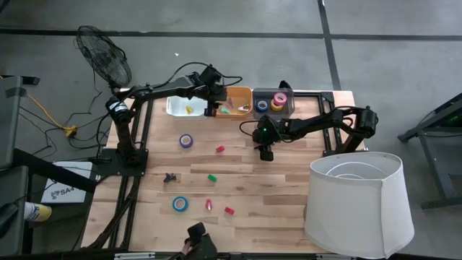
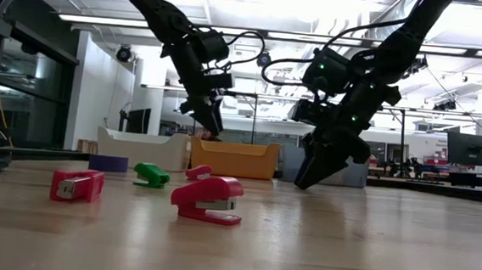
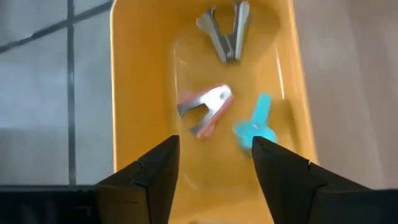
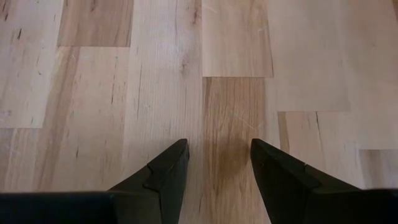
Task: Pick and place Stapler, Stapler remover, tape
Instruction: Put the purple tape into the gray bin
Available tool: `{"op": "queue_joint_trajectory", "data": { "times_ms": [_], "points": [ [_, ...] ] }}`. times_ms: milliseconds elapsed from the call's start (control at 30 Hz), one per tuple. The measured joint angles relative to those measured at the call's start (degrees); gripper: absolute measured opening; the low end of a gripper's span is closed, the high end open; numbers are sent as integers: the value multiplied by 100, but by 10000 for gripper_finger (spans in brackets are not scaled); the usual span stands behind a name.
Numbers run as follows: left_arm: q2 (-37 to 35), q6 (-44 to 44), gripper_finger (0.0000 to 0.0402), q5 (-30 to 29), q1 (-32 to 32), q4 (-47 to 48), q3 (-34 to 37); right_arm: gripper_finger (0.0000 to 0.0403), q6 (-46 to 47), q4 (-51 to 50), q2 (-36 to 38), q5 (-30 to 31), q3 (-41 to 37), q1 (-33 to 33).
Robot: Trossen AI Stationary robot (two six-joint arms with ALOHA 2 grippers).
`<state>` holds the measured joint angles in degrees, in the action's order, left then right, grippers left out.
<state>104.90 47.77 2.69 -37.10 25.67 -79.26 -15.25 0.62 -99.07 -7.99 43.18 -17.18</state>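
Three bins are sitting in a row at the far edge of the wooden table [image 1: 289, 217]: a white bin [image 1: 175, 107], an orange bin [image 1: 240, 95] and a grey bin [image 1: 283, 110] that is already holding rolls of tape. We are keeping the left gripper [image 1: 214, 110] above the orange bin, its jaws about half open and carrying nothing, and its wrist camera is showing three staple removers lying on the bin floor: a grey one [image 3: 225, 31], a pink one [image 3: 204, 109] and a teal one [image 3: 256, 123]. We are hovering the right gripper [image 1: 265, 152] low over bare wood near the table's middle, jaws likewise part open and empty. Still out on the table we are counting a purple tape roll [image 1: 186, 141], a blue tape roll [image 1: 179, 204], a dark staple remover [image 1: 170, 177], a green stapler [image 1: 212, 177] and three red staplers [image 1: 220, 149] [image 1: 209, 204] [image 1: 229, 211]. We judge the left arm's drop to be finished, so the step in hand is lifting clear of the bin wall before swinging out. To do it well, we should be raising the gripper straight up first, then choosing the nearest loose piece, likely the purple roll, and straddling its rim squarely so it is not skidding away as the jaws close.
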Motion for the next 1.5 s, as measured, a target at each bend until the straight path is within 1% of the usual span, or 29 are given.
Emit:
{"op": "queue_joint_trajectory", "data": {
  "times_ms": [133,300,433,567,733,833,1000,1100,1233,1400,1500],
  "points": [
    [-191,4,204,-230,-2,728,-244,169,-4,-4,0,1,0,-1],
    [-529,-96,204,-375,50,1995,-541,169,-16,-21,0,5,3,-1],
    [-836,-103,204,-509,110,2977,-549,169,-17,-31,0,8,4,-1],
    [-976,-208,204,-595,154,3816,-542,169,-17,-42,0,1,4,-1],
    [-1023,-458,205,-626,285,4396,-542,169,-18,-132,18,-4,7,-3],
    [-1025,-558,205,-627,420,4461,-542,169,-15,-304,135,-24,4,0],
    [-1042,-654,205,-634,745,4461,-488,169,-19,-736,602,-42,-6,4],
    [-1225,-693,205,-633,894,4186,-19,169,-22,-913,865,-28,-4,4],
    [-1598,-872,205,-633,990,3766,935,169,-73,-1147,1200,-5,-4,-2],
    [-2349,-1255,205,-598,977,3269,2129,169,-122,-1555,1546,301,2,-7],
    [-2850,-1496,205,-562,977,2848,2782,169,-39,-1708,1699,332,2,-7]
  ]
}}
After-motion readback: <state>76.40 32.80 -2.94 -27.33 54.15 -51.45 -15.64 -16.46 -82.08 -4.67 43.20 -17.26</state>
